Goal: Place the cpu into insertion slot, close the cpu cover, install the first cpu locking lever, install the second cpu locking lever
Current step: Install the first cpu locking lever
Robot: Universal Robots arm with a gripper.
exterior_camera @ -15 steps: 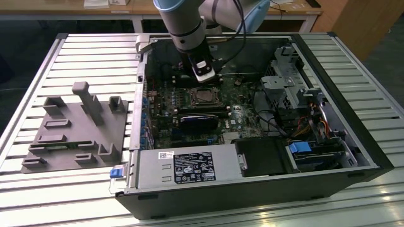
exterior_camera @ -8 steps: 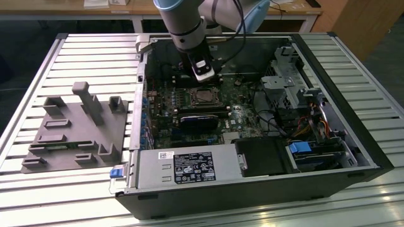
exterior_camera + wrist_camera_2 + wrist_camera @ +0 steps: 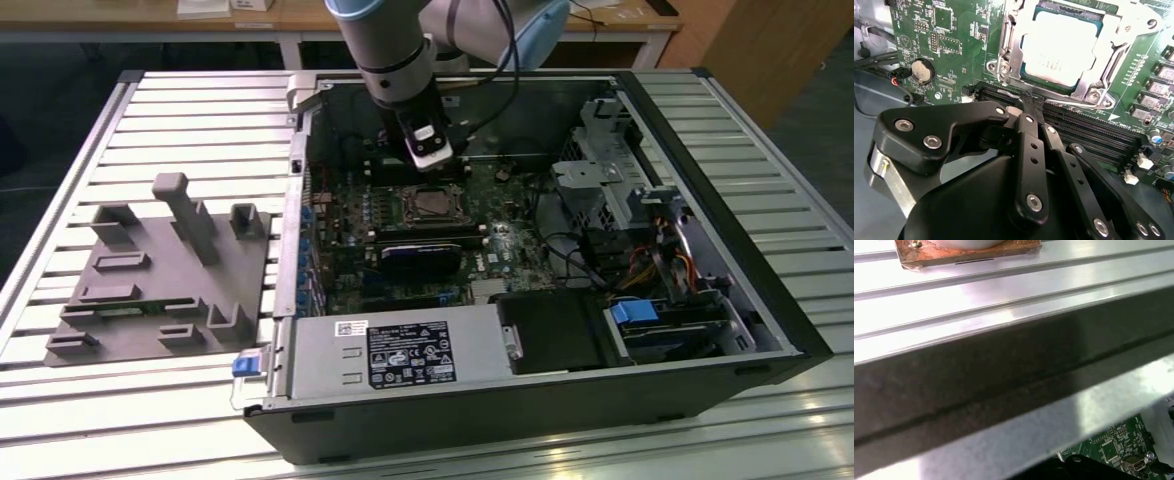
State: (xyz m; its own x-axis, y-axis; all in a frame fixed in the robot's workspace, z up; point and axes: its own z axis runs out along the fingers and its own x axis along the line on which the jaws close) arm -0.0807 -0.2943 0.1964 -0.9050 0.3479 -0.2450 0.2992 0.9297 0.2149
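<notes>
Hovering just beside the cpu cover (image 3: 1013, 42) closed over the cpu (image 3: 1064, 47), the gripper (image 3: 1030, 102) had its jaws clenched together.

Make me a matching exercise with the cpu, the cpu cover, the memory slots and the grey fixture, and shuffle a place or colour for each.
1 cpu
2 cpu cover
3 memory slots
4 grey fixture

A long, black
B on the table, outside the case
C silver frame lying flat around the cpu
D pale metal square inside the cut-out

Pairs: 1-D, 2-C, 3-A, 4-B
</notes>
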